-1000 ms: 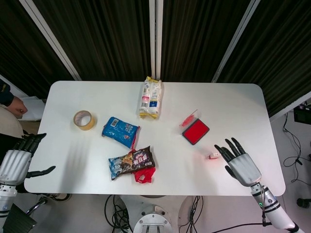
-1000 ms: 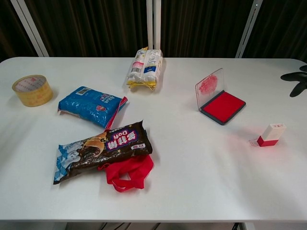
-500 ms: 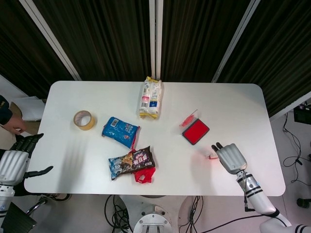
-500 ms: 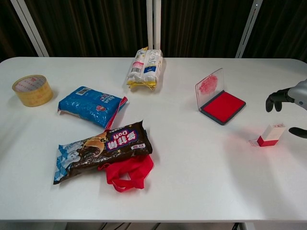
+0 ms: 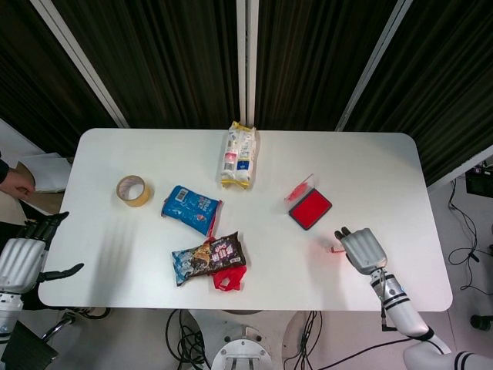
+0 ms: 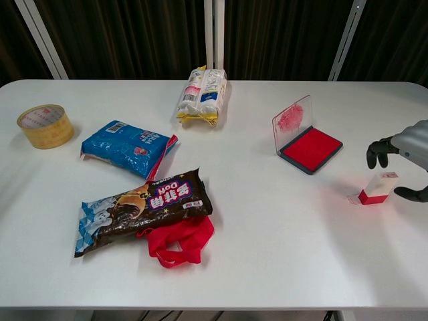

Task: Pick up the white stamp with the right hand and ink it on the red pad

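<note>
One second of frames shows the right hand (image 6: pixel 409 152) change from a flat, spread pose at the right edge of the chest view to a downward-curled pose directly over the small white stamp with a red base (image 6: pixel 377 188). Compared with half a second ago, the hand sits slightly lower and closer to the stamp. Its dark fingers (image 6: pixel 376 151) hang curled just beyond the stamp top, and the thumb lies low on the near right side. The fingers are apart and bracket the stamp; contact cannot be confirmed in either view.

Stamp position: upright on the white worktop (image 6: pixel 281 254) at the right of the chest view, with a small loose piece beside its base. It has not moved during the second.

Ink pad position: the red ink pad with a raised clear lid (image 6: pixel 310 148) lies up and left of the stamp, well within reach.

Meaning for the task: the approach appears complete and the grasp is the step in hand. The stamp is not yet lifted, and inking remains.

The left hand (image 5: pixel 23 258) rests at the lower left edge of the head view, fingers extended, holding nothing, as before.
</note>
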You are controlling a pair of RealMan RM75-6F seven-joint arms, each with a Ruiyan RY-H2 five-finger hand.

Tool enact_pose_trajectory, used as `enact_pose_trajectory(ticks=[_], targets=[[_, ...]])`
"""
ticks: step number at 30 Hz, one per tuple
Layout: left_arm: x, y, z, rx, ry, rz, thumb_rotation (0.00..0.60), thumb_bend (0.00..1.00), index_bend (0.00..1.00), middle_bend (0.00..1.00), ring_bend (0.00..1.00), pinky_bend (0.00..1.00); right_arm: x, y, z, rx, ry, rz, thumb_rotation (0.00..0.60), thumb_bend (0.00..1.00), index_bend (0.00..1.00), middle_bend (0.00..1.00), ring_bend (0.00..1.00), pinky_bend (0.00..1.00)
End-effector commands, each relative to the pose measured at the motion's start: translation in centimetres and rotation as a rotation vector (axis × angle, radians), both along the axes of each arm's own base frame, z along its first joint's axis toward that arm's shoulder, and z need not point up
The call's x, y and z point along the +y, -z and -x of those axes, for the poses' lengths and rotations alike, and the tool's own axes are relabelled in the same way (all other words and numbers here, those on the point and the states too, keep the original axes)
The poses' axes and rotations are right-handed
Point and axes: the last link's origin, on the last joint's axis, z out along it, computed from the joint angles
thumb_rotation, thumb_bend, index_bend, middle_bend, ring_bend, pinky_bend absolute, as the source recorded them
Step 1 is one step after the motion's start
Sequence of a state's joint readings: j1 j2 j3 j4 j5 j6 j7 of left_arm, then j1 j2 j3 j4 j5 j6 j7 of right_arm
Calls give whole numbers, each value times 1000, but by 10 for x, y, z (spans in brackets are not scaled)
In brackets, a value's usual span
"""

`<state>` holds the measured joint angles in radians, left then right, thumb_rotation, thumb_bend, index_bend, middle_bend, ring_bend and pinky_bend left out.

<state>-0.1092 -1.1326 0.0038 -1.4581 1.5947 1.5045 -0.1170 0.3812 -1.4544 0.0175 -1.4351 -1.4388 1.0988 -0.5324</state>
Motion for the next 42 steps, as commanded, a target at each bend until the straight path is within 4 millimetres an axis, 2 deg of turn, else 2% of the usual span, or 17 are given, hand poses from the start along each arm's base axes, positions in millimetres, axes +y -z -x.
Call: enact_pose_trajectory(ticks=[1, 12, 26, 42], targets=[[0, 0, 0, 1, 1, 2, 406, 0, 110, 153, 154, 262, -1, 5, 1, -12, 6, 0, 600, 209, 398, 394, 772, 977], [-1, -3, 0, 6, -3, -5, 424, 0, 110, 153, 154, 262, -3, 14, 3, -32, 13, 6, 600, 218, 464, 453, 773, 978], [0, -1, 1, 4, -7, 2, 424, 0, 110, 153, 154, 262, -4, 16, 4, -17, 14, 17, 600, 231, 513, 481, 778, 978], [0, -2, 3, 2, -8, 1, 425, 0, 110, 153, 154, 263, -6, 17, 3, -11, 6, 31, 600, 293, 627, 567, 778, 978]])
